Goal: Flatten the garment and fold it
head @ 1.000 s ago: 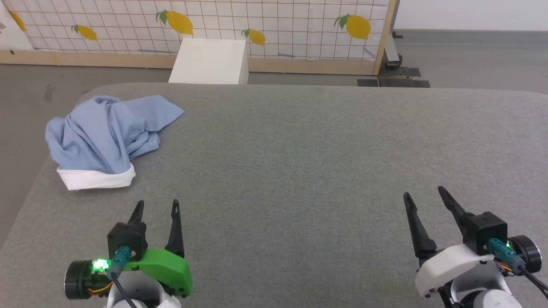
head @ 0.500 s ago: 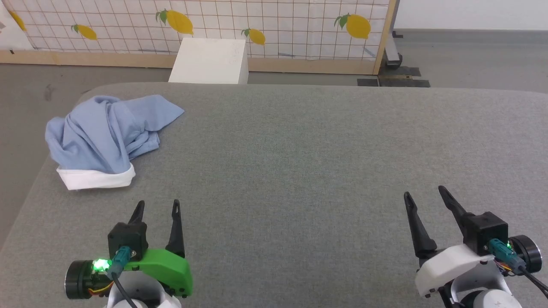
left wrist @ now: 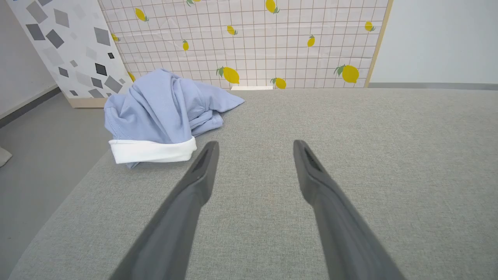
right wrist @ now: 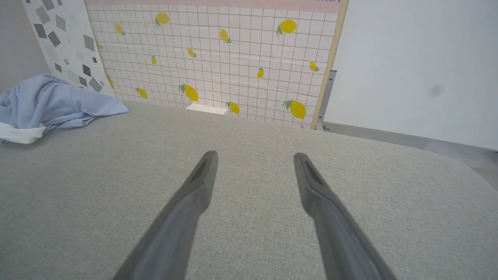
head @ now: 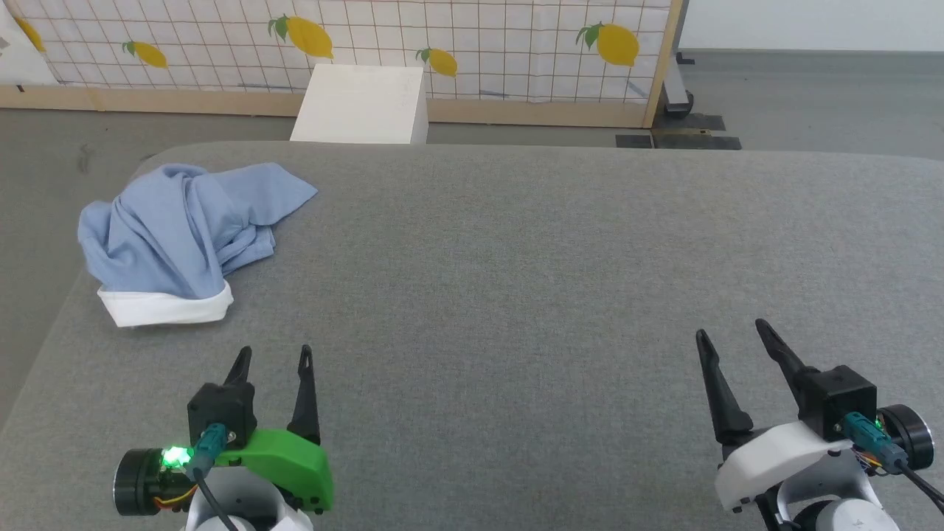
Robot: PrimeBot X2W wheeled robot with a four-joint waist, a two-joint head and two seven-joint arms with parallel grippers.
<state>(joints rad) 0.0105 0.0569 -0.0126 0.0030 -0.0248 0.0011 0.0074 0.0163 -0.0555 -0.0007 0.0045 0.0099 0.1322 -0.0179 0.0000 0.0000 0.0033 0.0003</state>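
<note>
The garment (head: 181, 232) is a light blue shirt bunched in a heap at the far left of the grey table (head: 516, 280), a white band of it facing me. It also lies up and to the left in the left wrist view (left wrist: 163, 112) and at the left edge of the right wrist view (right wrist: 46, 105). My left gripper (head: 273, 355) hovers open near the front edge, a short way in front of the heap and apart from it. My right gripper (head: 730, 332) is open at the front right, far from the cloth. Nothing sits between either pair of fingers.
A white box (head: 361, 105) stands on the floor behind the table. Beyond it runs a lemon-patterned grid panel (head: 472, 44) in a wooden frame. The table's left edge (head: 55, 317) drops to grey floor close beside the heap.
</note>
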